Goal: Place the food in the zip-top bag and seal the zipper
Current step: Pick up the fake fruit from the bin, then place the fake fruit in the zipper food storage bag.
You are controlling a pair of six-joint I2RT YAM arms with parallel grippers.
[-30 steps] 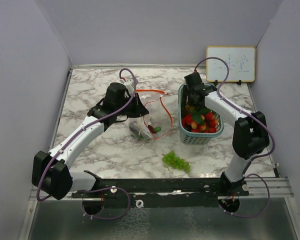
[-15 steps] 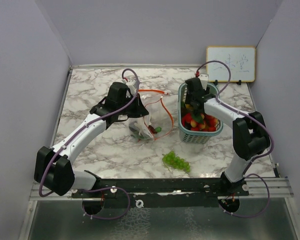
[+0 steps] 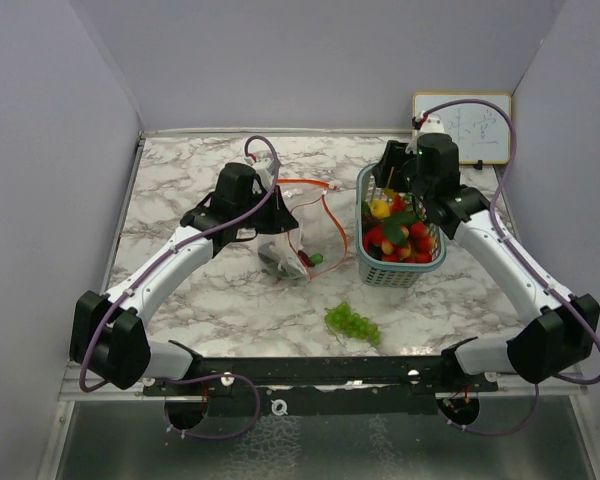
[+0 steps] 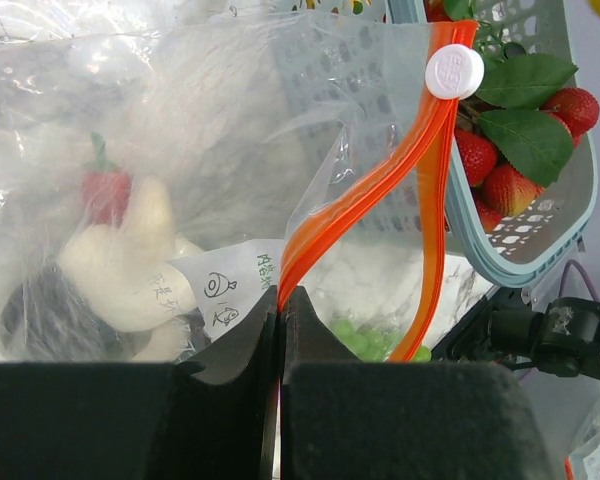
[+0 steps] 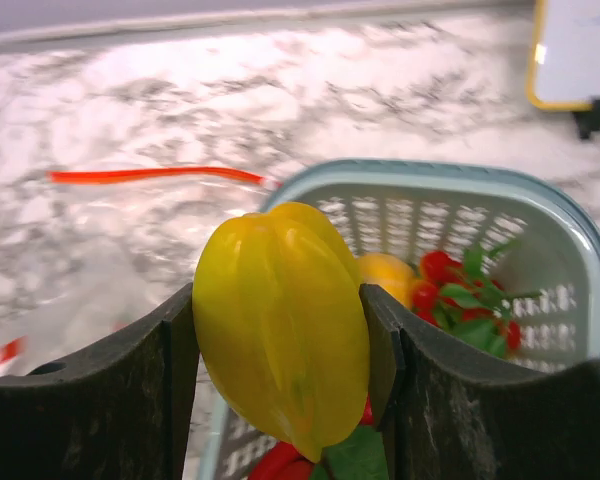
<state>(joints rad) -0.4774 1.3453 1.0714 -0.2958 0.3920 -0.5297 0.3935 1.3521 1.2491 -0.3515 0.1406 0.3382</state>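
My left gripper [image 3: 272,212] is shut on the orange-red zipper [image 4: 310,232] of the clear zip-top bag [image 3: 298,232], holding the mouth up; the jaws pinch the strip in the left wrist view [image 4: 281,300]. The bag [image 4: 180,180] holds a red piece, a pale piece and green bits. My right gripper [image 3: 388,190] is shut on a ridged yellow fruit [image 5: 280,320] just above the teal basket [image 3: 368,268]. The basket [image 5: 570,270] holds red strawberries, leaves and another yellow piece. A green grape bunch [image 3: 352,322] lies on the table in front of the bag.
A small whiteboard [image 3: 462,128] leans on the back wall at the right. The basket's rim [image 4: 480,240] stands right next to the bag's mouth. Grey walls close in the marble table [image 3: 180,180] on three sides.
My right arm has swung its elbow out to the right and lifted the yellow fruit out of the basket. My left gripper has held still on the zipper.
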